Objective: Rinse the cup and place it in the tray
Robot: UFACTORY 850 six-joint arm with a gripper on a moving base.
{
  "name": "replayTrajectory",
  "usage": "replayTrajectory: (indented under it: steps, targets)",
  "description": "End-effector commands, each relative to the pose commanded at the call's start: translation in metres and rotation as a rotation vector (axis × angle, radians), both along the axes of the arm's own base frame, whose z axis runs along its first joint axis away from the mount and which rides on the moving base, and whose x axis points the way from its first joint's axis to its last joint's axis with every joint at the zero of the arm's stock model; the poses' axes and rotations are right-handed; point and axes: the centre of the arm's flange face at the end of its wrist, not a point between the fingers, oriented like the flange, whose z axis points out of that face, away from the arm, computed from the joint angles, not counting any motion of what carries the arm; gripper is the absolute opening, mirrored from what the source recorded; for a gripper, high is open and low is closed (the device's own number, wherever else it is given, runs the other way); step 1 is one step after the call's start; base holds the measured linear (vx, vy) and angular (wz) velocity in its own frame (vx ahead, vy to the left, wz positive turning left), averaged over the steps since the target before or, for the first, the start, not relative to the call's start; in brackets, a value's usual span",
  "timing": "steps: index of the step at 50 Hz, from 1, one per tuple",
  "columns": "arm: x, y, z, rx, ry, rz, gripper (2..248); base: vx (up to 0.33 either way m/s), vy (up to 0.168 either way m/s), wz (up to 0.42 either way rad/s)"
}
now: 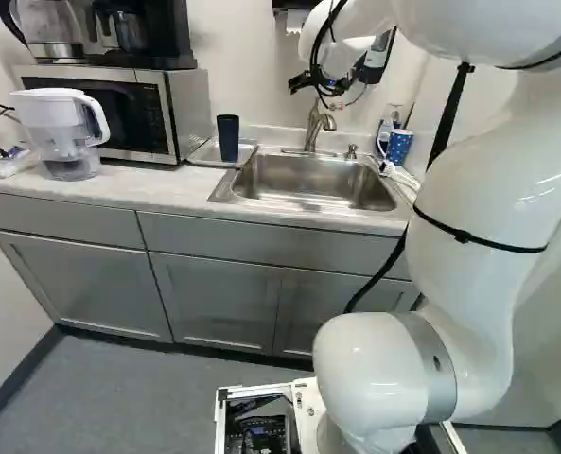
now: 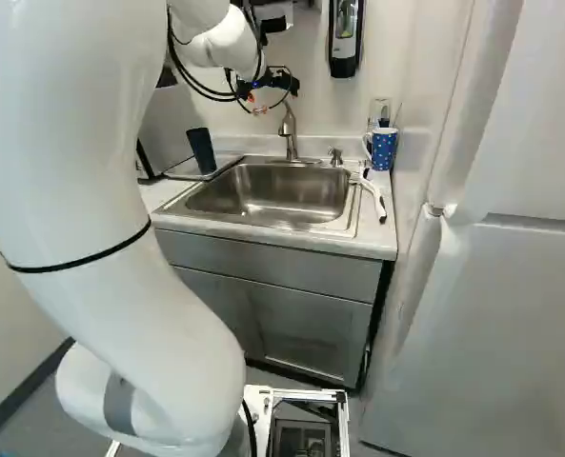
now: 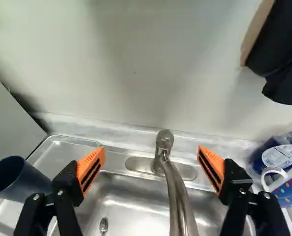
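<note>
One white arm (image 1: 479,189), which rose from its lowest joint (image 1: 365,369), one black gripper (image 2: 268,87), which was spread wide, two orange pads (image 3: 86,165) (a facing pair), which stood well apart.

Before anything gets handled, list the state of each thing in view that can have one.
End effector: open, holding nothing.
Dark cup: upright on the tray, mouth up.
Faucet: no water seen running.
Dotted mug: upright on the counter.
Pitcher: upright, lid on.
Microwave: door shut.
Cabinet doors: shut.
</note>
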Motion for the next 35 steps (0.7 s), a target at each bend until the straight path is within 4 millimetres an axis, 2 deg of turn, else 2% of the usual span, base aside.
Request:
replayTrajectory:
  steps: [35]
  targets:
    - [-0.083,-0.020,-0.021,0.017,0.281,-0.050,247,0.000,0.000,0.000]
